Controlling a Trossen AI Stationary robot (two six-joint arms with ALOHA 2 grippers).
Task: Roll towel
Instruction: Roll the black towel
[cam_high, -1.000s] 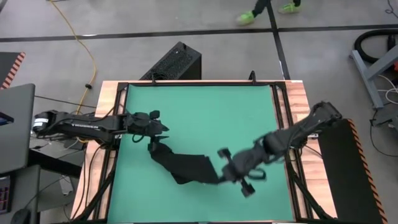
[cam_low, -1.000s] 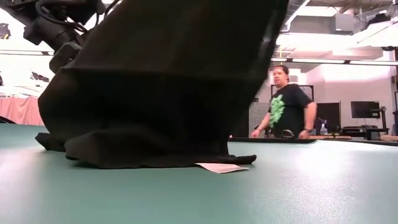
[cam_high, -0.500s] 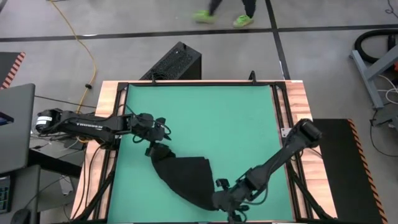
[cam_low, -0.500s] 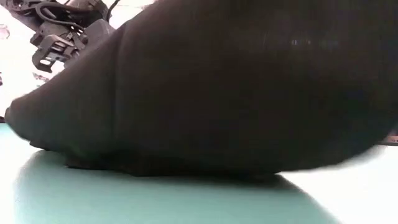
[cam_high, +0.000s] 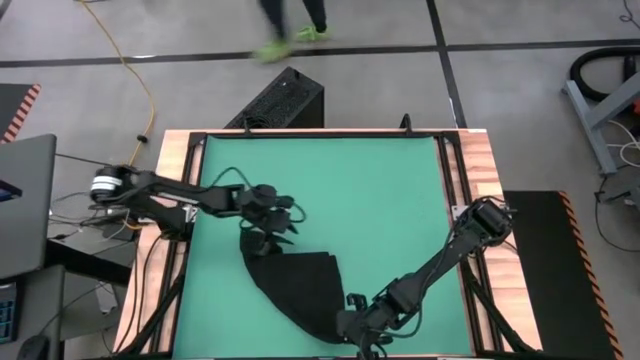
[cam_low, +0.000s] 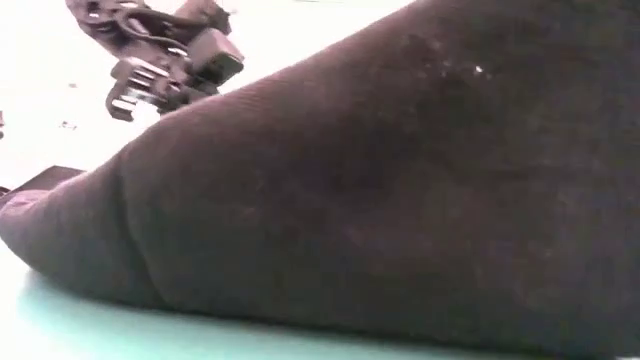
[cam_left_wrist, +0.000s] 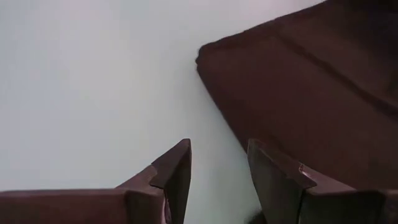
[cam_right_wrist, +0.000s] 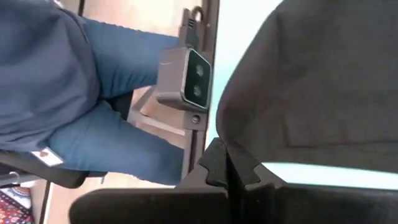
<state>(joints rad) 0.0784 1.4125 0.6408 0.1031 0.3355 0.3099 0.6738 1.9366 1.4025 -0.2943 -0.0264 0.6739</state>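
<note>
The black towel (cam_high: 295, 285) lies on the green mat (cam_high: 380, 190), running from left of centre toward the near edge. It fills the low view (cam_low: 400, 200). Its white tag is not in sight. My right gripper (cam_high: 355, 328) is at the near edge, shut on the towel's near end. My left gripper (cam_high: 283, 228) is open above the towel's far left end. In the left wrist view its fingertips (cam_left_wrist: 219, 163) stand over bare mat beside the towel's corner (cam_left_wrist: 205, 53). It also shows in the low view (cam_low: 165, 75). My right gripper pinches the towel's near end (cam_right_wrist: 242, 137) between its two shut fingers (cam_right_wrist: 214, 158). Whether it holds one layer or several, I cannot tell. The held end is raised off the mat just in front of the low camera. The rest of the towel slopes down onto the mat.
The low camera (cam_right_wrist: 186, 81) stands at the table's near edge, close to my right gripper. A person in blue trousers (cam_right_wrist: 81, 93) is just beyond that edge. Another person walks past the far side (cam_high: 295, 25). Bare mat lies to the far right.
My right gripper has gone toward the table's near edge and a little left, still shut on the towel. It has drawn the towel's right end to the near edge, close to the low camera. My left gripper has moved right along the towel's far end.
</note>
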